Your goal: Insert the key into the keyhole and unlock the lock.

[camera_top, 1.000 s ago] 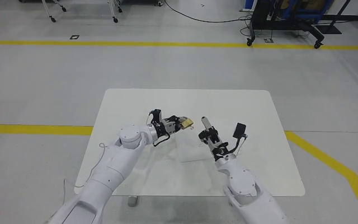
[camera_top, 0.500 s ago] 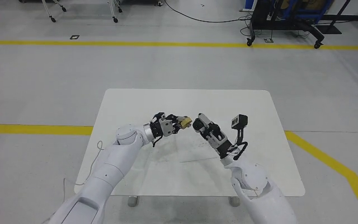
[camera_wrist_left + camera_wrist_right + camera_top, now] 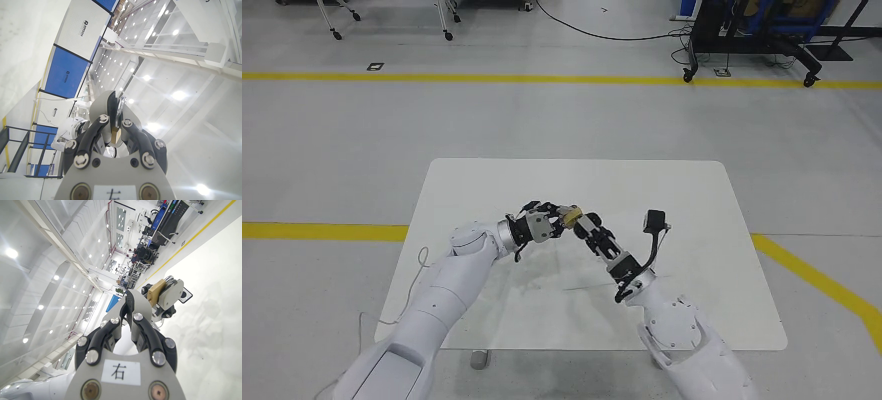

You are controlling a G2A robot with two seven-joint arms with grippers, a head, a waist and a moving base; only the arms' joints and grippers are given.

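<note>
I'm in a big industrial lab hall: grey floor with yellow lines, white table, blue partition panels, high ceiling lights, equipment racks, wheeled black cart behind.

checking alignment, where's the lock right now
In the top view the lock sits clamped in the left pincer above the middle of the table, the right pincer close at its side.
</note>
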